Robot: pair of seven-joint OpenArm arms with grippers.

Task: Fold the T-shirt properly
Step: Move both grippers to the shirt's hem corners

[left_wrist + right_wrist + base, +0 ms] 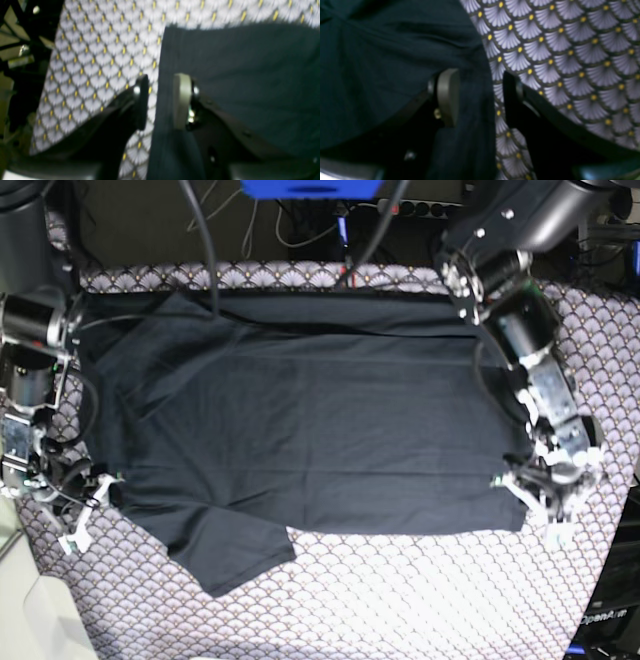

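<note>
Charcoal T-shirt (pixel 330 420) lay spread on the patterned cloth (pixel 400 600), mid-surface, reaching up to the far side. Wrinkled on the robot's right, with a loose flap sticking out toward the near edge on that side. Near hem ran roughly straight toward the robot's left.

Writing: one pale mark (pixel 603 617) at the lower right of the base view, read like "OpenArm", small and slanted. No other text I could make out.

Surface: cloth was white-grey scallops, dark outlines, yellow dots. It showed all around the near side of the shirt and in a strip behind it.

Room: tan floor (pixel 27 42) showed past the cloth edge in the left wrist view, with black framework (pixel 32 22) beside it. Bright blue part (pixel 313 188) at the top of the base view, thin cables (pixel 300 232) looping under it, a bit of red among them.

Left gripper (pixel 162 102): jaws apart, nothing clamped. Shirt's side edge ran under the gap, one finger over dark fabric, the other over scallops.

Right gripper (pixel 481 98): also open, nothing between the fingers. Sat over the opposite side edge, same split. Couldn't tell whether either set of tips touched the fabric.
</note>
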